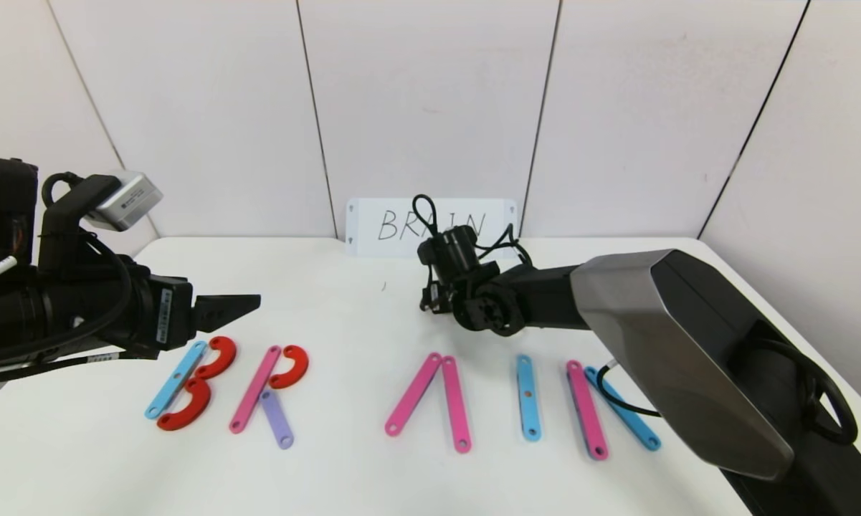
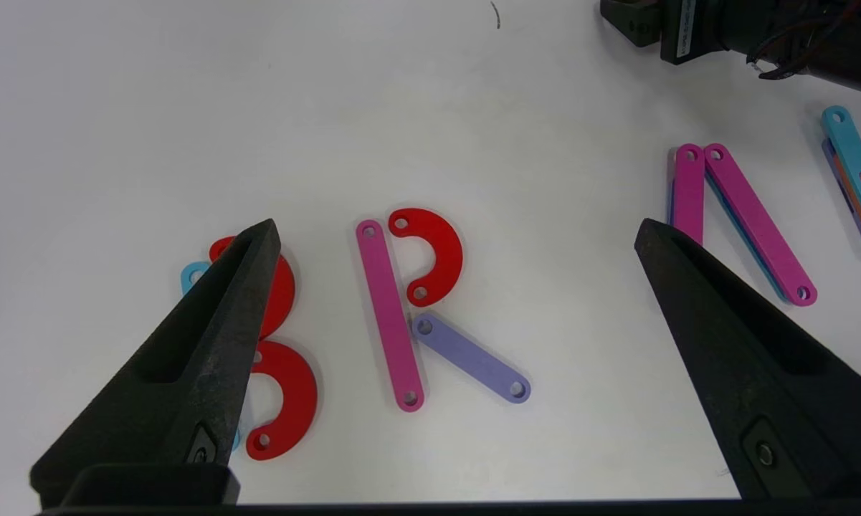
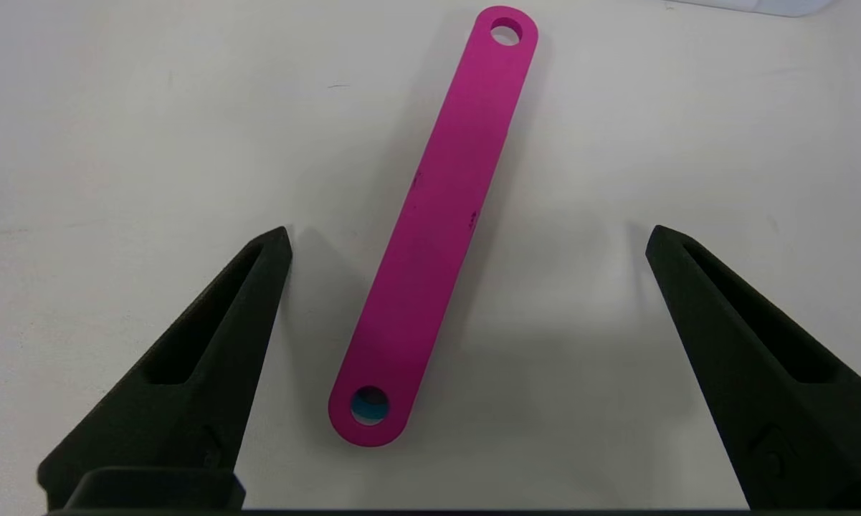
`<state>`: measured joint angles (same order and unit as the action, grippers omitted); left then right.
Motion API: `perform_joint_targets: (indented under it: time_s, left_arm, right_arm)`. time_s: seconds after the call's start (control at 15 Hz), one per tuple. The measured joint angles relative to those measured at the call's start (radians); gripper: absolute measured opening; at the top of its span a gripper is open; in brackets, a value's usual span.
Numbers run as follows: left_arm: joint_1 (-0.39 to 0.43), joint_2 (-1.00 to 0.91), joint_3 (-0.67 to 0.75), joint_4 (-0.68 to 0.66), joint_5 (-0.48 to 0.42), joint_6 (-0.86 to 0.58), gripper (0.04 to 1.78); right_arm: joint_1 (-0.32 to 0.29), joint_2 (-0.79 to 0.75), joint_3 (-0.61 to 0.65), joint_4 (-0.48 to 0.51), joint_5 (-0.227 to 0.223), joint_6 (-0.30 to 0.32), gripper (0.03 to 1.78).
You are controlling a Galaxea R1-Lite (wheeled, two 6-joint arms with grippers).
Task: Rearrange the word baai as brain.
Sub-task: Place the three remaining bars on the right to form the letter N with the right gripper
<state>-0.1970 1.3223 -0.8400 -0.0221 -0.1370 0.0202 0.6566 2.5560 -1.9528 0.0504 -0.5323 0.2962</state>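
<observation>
In the head view we cannot see the right gripper's fingers; the wrist block at the frame's centre hides them. The same block covers the middle letters of the white card (image 1: 430, 226). The right arm's cable crosses the blue strip (image 1: 627, 423) at lower right. The left arm (image 1: 57, 301) is cut by the left edge. In the left wrist view, a black finger (image 2: 186, 373) covers most of the light-blue strip (image 2: 193, 276) at left.
</observation>
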Motion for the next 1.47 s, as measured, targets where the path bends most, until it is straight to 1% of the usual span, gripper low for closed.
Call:
perform_joint_targets:
  time_s: [0.53,0.73,0.87,0.93,1.0,1.47]
  left_arm:
    - [-0.004,-0.004,0.011,-0.002,0.000,0.019,1.73]
    - [-0.004,-0.005,0.012,-0.002,0.000,0.020,1.73]
    - [-0.004,-0.005,0.013,-0.002,0.000,0.024,1.73]
    - [-0.004,-0.005,0.015,-0.002,-0.001,0.028,1.73]
    - [-0.004,-0.005,0.016,-0.002,-0.001,0.031,1.73]
    - [-0.007,-0.005,0.020,-0.002,-0.002,0.032,1.73]
  right_arm:
    - [-0.009,0.007,-0.003,-0.006,-0.001,0.007,1.73]
    - [-0.026,0.002,-0.007,-0.005,-0.024,0.047,1.73]
    - [-0.029,0.000,-0.008,0.000,-0.026,0.095,1.73]
    - [-0.029,-0.002,-0.008,0.002,-0.040,0.124,1.73]
    - [-0.027,-0.003,-0.008,0.001,-0.053,0.136,1.73]
    - [0.002,0.005,-0.009,-0.004,-0.057,0.143,1.73]
